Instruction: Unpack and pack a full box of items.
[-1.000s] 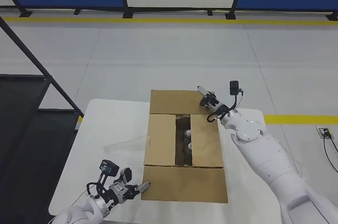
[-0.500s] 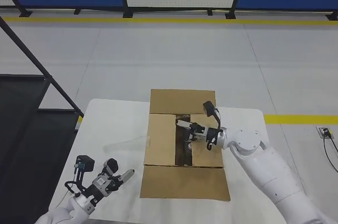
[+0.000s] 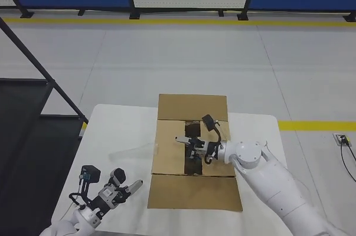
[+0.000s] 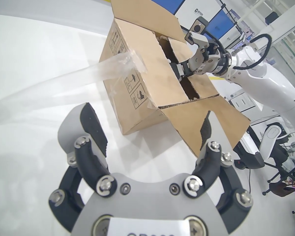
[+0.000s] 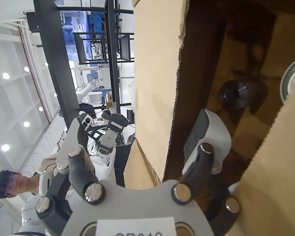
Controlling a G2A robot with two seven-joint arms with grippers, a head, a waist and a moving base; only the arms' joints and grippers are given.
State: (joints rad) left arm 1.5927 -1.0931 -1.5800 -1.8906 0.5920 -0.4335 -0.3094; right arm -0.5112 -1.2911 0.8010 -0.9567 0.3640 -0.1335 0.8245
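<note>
An open-topped cardboard box [image 3: 169,147] [image 4: 137,60] stands mid-table, its far and near flaps folded out and its two inner flaps leaving a narrow gap. Inside the gap are cans: a dark one [image 5: 233,94] and a silver-topped one [image 5: 291,79]. My right gripper [image 3: 187,142] [image 5: 140,133] [image 4: 179,71] is open at that gap, one finger [image 5: 206,128] inside the box and the other finger [image 5: 73,136] outside, so it straddles the edge of an inner flap [image 5: 157,74]. My left gripper [image 3: 132,186] [image 4: 150,126] is open and holds nothing, low over the table beside the near flap [image 3: 195,194].
A strip of clear tape [image 4: 64,79] hangs from the box's side out over the white table [image 3: 118,133]. A black frame [image 3: 42,71] stands left of the table. Bare tabletop lies to the left of the box.
My right gripper swung from the box's far corner to the middle gap and settled over an inner flap's edge. My left gripper drew back from the near flap toward the table's corner.
</note>
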